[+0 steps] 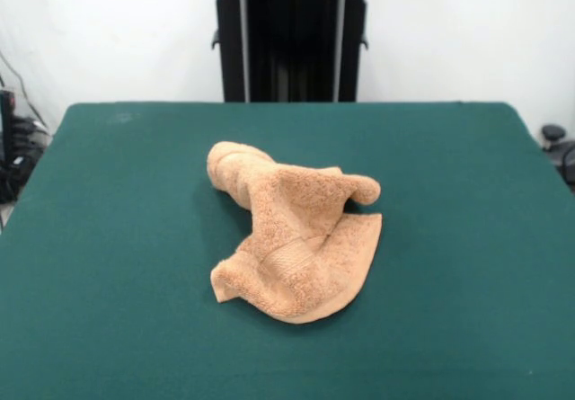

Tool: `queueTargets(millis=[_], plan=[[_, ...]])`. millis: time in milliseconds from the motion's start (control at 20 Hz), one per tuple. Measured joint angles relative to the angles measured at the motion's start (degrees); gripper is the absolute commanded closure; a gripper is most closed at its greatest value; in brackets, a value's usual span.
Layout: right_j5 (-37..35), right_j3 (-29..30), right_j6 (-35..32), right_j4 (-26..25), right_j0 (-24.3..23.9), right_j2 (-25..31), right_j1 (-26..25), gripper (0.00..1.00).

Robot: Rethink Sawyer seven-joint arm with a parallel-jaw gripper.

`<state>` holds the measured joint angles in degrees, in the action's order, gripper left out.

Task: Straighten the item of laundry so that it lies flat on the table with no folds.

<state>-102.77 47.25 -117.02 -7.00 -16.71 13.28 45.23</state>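
Observation:
The orange-tan terry towel [292,229] lies crumpled near the middle of the dark green table [117,238]. It is bunched and folded over itself, with a rolled lump at its far left, a rolled corner at the right and a flatter flap at the near side. A flat woven band shows on the near left fold. The gripper and the arm do not show in the front view; only the black pedestal [292,36] stands at the table's far side.
Cables and dark equipment [13,148] sit off the table's left edge. A small dark object [557,144] sits off the right edge. A white wall is behind the pedestal.

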Motion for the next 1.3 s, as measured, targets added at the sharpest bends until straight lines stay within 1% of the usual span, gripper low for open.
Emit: queueTargets(millis=[350,400,550,800,1000,1200,1250,1300], plan=[[-3.8,0.0,1.5,-1.1,-2.4,2.0,1.9,0.0],[-5.0,0.0,2.4,-1.2,-3.4,2.2,2.9,0.0],[-5.7,0.0,3.3,-1.3,-4.2,2.2,3.9,0.0],[-6.1,1.2,5.0,-1.9,-5.9,2.2,7.1,0.0],[-6.1,6.1,5.6,-1.8,-7.3,1.6,12.2,0.0],[-6.2,13.2,5.6,-0.9,-7.7,-0.2,18.7,0.0],[-6.1,15.9,5.6,-0.2,-7.6,-1.1,21.3,0.0],[-6.1,17.5,5.6,0.3,-7.6,-1.5,22.9,0.0]])
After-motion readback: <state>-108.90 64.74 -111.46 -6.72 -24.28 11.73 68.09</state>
